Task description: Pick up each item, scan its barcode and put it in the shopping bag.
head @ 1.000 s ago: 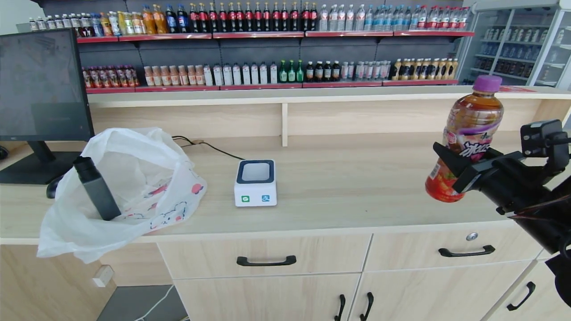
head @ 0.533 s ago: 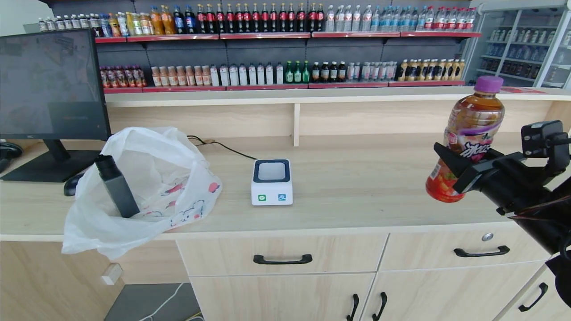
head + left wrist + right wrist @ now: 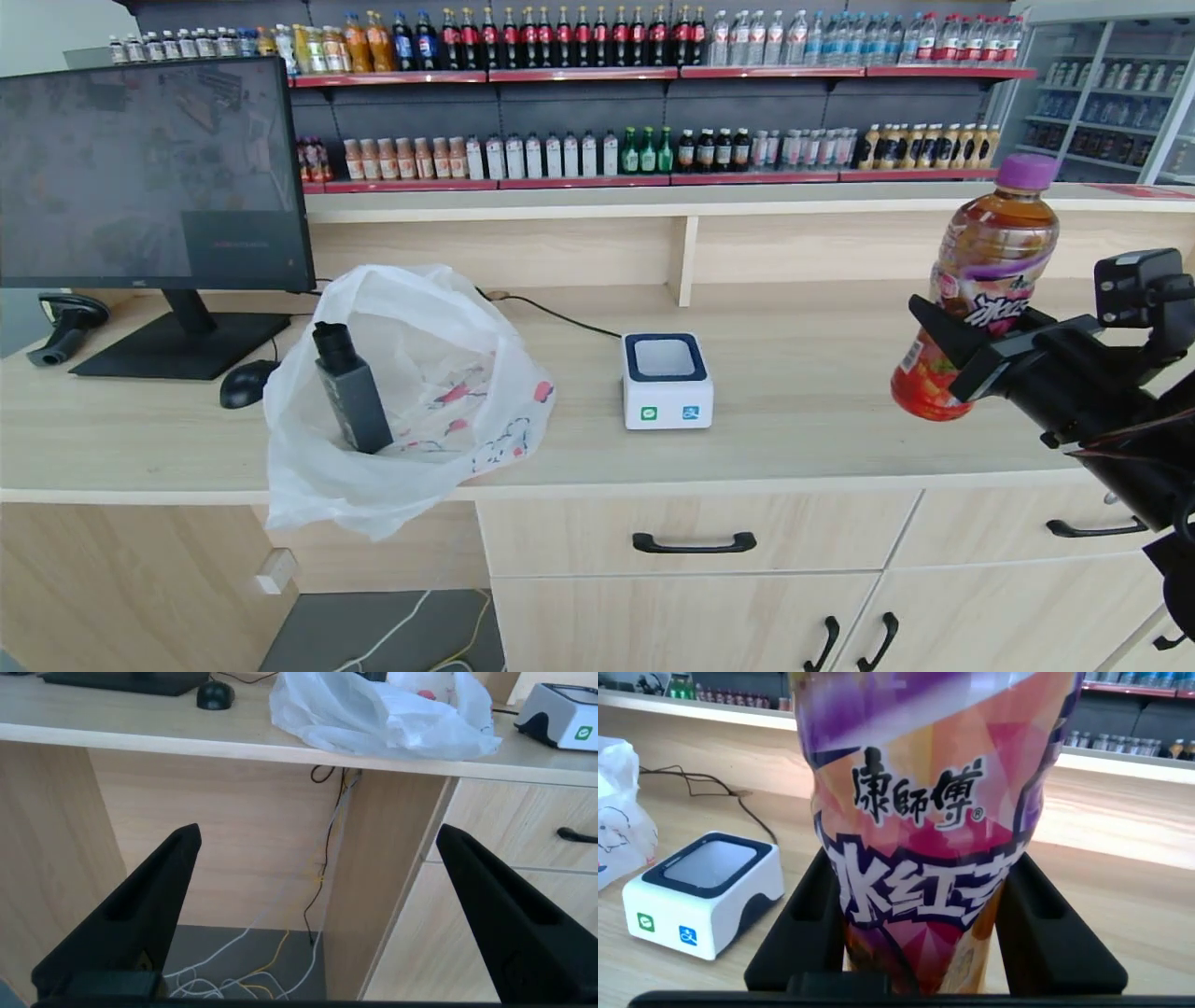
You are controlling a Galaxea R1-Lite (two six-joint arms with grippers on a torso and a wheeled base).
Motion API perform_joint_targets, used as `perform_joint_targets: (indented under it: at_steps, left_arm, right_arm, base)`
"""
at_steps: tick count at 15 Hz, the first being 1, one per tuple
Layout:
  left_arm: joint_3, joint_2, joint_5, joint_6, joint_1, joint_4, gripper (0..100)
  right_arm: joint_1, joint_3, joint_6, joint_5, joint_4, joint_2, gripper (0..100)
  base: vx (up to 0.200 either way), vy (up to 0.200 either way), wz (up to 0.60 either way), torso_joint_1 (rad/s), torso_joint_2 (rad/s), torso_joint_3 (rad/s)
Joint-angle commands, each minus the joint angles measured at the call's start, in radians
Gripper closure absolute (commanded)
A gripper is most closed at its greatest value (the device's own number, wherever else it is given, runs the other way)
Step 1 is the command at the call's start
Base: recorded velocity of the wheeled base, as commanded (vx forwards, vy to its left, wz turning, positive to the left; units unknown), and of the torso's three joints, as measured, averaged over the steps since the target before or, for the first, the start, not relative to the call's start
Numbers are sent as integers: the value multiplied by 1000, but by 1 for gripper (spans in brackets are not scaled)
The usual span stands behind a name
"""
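Panning across, the head camera now frames the scanner (image 3: pixel 667 380) and shopping bag (image 3: pixel 420 392) nearer the bottle (image 3: pixel 985 289) – right jaws still pinching it above the worktop (image 3: pixel 822 411). Left jaws hang spread wide below it – scan's next, I reckon

shopping bag (image 3: pixel 467 373) left of scanner (image 3: pixel 667 381), on counter (image 3: pixel 822 411)

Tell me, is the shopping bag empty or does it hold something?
Not empty: a dark grey bottle stands tilted inside the open shopping bag.
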Motion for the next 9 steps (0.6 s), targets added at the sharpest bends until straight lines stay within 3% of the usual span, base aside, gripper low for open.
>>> perform_joint_targets:
  at_steps: [1, 9]
  left_arm:
    - [0, 0, 0, -1, 0, -1, 0]
    - [0, 0, 0, 2, 0, -1, 0]
  right_arm:
    - [-1, 11, -1, 0, -1, -13, 100]
    - [-3, 11, -13, 0, -1, -24, 100]
  base:
    - [0, 200, 0, 7, 2, 2]
    - [0, 200, 0, 4, 4, 2]
